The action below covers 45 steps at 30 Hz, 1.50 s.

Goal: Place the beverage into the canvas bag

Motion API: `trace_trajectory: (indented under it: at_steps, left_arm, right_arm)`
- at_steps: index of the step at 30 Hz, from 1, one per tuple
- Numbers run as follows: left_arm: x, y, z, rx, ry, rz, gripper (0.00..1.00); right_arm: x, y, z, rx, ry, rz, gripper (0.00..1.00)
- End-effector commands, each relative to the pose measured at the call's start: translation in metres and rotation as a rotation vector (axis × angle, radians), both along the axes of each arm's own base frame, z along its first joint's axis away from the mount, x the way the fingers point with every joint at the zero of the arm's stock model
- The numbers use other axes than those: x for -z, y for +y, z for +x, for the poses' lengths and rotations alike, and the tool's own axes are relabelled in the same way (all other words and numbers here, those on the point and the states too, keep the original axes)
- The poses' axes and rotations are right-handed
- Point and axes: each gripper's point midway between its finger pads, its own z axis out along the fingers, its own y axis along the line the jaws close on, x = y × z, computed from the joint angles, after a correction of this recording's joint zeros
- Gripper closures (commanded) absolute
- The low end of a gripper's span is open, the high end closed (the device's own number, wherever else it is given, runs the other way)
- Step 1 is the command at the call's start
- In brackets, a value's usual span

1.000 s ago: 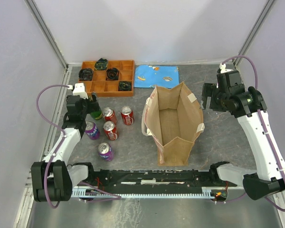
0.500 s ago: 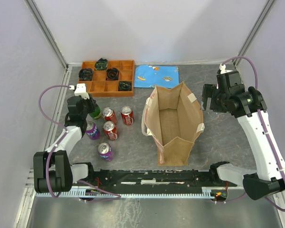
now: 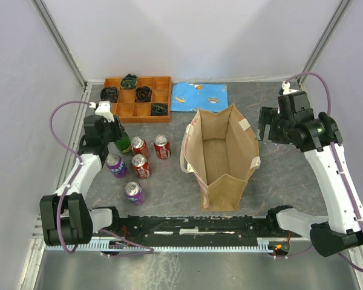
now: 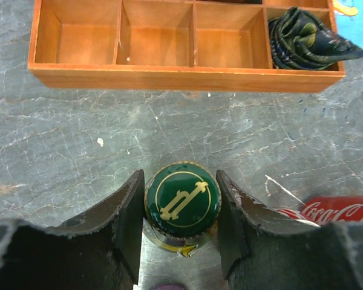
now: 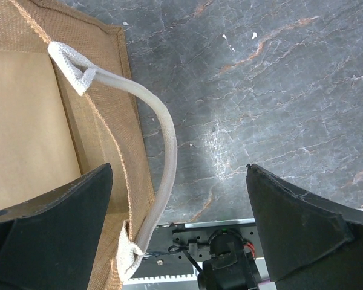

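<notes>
A green bottle point(image 3: 123, 144) with a green and gold cap point(image 4: 183, 202) stands upright at the left of the table. My left gripper point(image 3: 112, 131) is above it, and in the left wrist view its fingers point(image 4: 130, 223) press the cap's two sides. The tan canvas bag point(image 3: 221, 158) stands open in the middle, with an off-white handle point(image 5: 167, 139) on its right side. My right gripper point(image 3: 267, 123) hovers wide open and empty just right of the bag's rim point(image 5: 112, 90), over that handle.
Three red cans point(image 3: 140, 164) and two purple cans point(image 3: 134, 192) stand next to the bottle; one red can point(image 4: 342, 209) shows in the left wrist view. An orange compartment tray point(image 3: 126, 110) with dark cloth bundles point(image 4: 299, 39) is at the back left. A blue mat point(image 3: 199, 96) lies behind the bag.
My left wrist has moved a little back and right, ending over the green bottle's cap. The bottle, the bag and the right arm have hardly moved.
</notes>
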Motion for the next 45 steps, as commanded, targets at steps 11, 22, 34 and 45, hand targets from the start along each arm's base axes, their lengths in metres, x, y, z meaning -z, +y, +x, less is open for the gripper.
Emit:
trace_trajectory:
  at_steps: [11,22,34,45]
  left_arm:
    - [-0.169,-0.025,0.037,0.132,-0.298,-0.070,0.97]
    - [-0.293,-0.079,0.038,0.352,-0.409,-0.196,0.97]
    - [-0.380,-0.206,-0.019,0.690,-0.511,-0.296,0.97]
    - [-0.364,-0.315,-0.071,0.950,-0.441,-0.438,0.97]
  right_arm:
    - [-0.013,0.002,0.006,0.029,-0.073,0.040,0.01]
    - [-0.011,0.007,0.013,0.027,-0.080,0.060,0.01]
    - [-0.011,0.009,0.010,0.039,-0.101,0.091,0.01]
    - [-0.021,0.005,0.001,0.062,-0.125,0.107,0.01]
